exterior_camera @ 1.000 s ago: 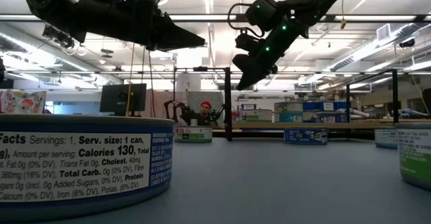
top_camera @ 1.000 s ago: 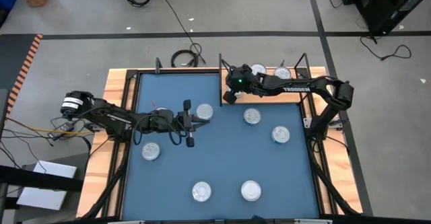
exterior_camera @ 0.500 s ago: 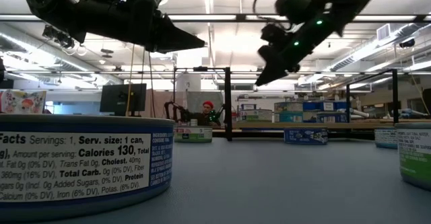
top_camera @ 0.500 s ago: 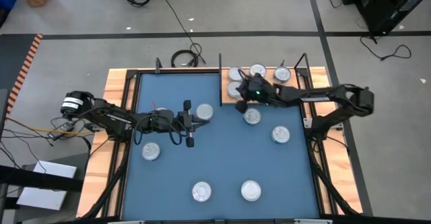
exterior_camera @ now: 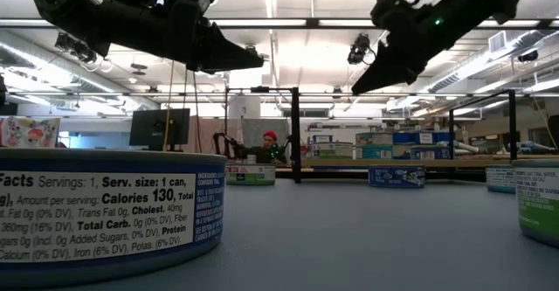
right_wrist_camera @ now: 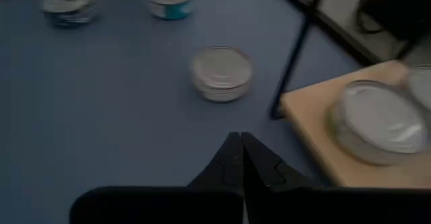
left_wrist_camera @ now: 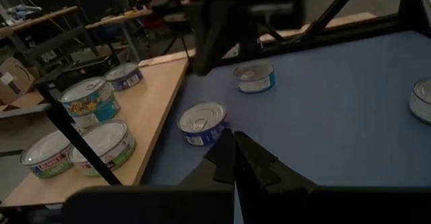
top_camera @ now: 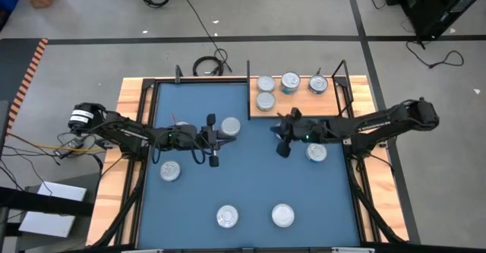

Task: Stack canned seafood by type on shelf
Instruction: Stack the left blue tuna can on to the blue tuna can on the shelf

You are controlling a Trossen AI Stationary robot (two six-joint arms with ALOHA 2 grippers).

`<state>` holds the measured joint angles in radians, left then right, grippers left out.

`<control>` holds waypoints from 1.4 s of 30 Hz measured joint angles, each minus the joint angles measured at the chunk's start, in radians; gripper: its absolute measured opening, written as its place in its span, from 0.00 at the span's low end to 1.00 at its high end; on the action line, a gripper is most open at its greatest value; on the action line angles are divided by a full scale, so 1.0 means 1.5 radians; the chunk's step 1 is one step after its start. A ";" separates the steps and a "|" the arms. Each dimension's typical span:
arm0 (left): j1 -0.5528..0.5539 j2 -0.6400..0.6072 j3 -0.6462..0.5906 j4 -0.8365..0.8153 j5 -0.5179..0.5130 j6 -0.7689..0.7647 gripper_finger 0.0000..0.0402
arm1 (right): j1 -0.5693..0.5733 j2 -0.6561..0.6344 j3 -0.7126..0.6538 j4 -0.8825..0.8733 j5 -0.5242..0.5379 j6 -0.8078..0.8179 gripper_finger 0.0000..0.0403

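Several tins stand upright on the wooden shelf [top_camera: 334, 105] at the far right, among them one at its near left corner [top_camera: 265, 101]. More tins stand on the blue mat: one [top_camera: 230, 127] just ahead of my left gripper [top_camera: 222, 137], and one [left_wrist_camera: 252, 77] under my right arm. My left gripper [left_wrist_camera: 234, 140] hovers shut and empty above the mat's middle. My right gripper [top_camera: 276, 134] is also shut and empty. It hangs above the mat just near of the shelf [right_wrist_camera: 323, 126], pointing toward the table's left edge.
Other tins stand on the mat at the left [top_camera: 169, 171], near edge [top_camera: 227, 217] [top_camera: 282, 216] and right [top_camera: 316, 153]. Black posts [top_camera: 249, 86] rise at the shelf's corners. One tin [exterior_camera: 105, 208] stands close before the low camera.
My right gripper has swung from above the shelf's left end toward the table's near edge, out over the mat, staying shut. The tins on the shelf now show uncovered. One tin on the mat is now hidden beneath the right arm.
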<state>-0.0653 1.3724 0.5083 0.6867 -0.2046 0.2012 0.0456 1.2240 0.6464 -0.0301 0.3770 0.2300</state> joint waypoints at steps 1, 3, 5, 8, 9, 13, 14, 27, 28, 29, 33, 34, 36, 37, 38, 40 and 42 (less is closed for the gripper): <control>-0.001 0.000 0.000 -0.007 0.000 0.002 0.01 | 0.014 0.000 0.000 0.000 0.002 0.008 0.00; -0.008 0.000 0.000 -0.023 -0.001 0.005 0.01 | 0.041 0.000 0.000 0.000 0.019 0.024 0.00; -0.018 -0.005 0.000 -0.055 -0.001 0.004 0.01 | 0.066 0.000 0.000 -0.001 0.030 0.035 0.00; -0.037 -0.027 0.001 -0.122 0.000 -0.002 0.01 | 0.095 0.000 0.000 -0.006 0.035 0.052 0.00; -0.043 -0.037 0.001 -0.153 0.000 -0.010 0.01 | 0.103 0.000 0.000 -0.005 0.035 0.056 0.00; -0.074 -0.091 0.001 -0.254 0.000 -0.062 0.01 | 0.126 0.001 0.000 -0.006 0.045 0.074 0.01; -0.082 -0.106 0.001 -0.287 0.000 -0.072 0.01 | 0.130 0.001 0.000 -0.005 0.051 0.076 0.01; -0.255 -0.204 0.026 -0.740 0.012 -0.338 0.01 | 0.143 0.001 0.000 -0.005 0.070 0.090 0.01; -0.269 -0.204 0.036 -0.778 0.010 -0.366 0.01 | 0.143 0.001 0.000 -0.005 0.070 0.091 0.01; -0.282 -0.203 0.048 -0.811 0.007 -0.393 0.01 | 0.143 0.001 0.000 -0.005 0.070 0.093 0.01; -0.326 -0.201 0.091 -0.926 0.002 -0.501 0.02 | 0.143 0.001 0.000 -0.005 0.070 0.095 0.01; -0.335 -0.200 0.100 -0.946 0.002 -0.536 0.02 | 0.143 0.001 0.000 -0.005 0.070 0.095 0.01; -0.349 -0.196 0.111 -0.988 0.002 -0.606 0.04 | 0.143 0.001 0.000 -0.004 0.070 0.095 0.01; -0.355 -0.195 0.115 -1.009 0.004 -0.640 0.05 | 0.143 0.001 0.000 -0.003 0.070 0.095 0.01; -0.361 -0.192 0.117 -1.022 0.009 -0.670 0.07 | 0.143 0.001 0.000 -0.004 0.070 0.095 0.01; -0.373 -0.185 0.118 -1.038 0.025 -0.714 0.10 | 0.143 0.001 0.000 -0.004 0.070 0.095 0.01; -0.385 -0.174 0.118 -1.047 0.032 -0.736 0.13 | 0.143 0.001 0.000 -0.004 0.070 0.095 0.01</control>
<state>-0.6431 1.1107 0.6853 -0.8835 -0.1564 -0.9023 0.2600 1.2255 0.6460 -0.0360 0.4824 0.3725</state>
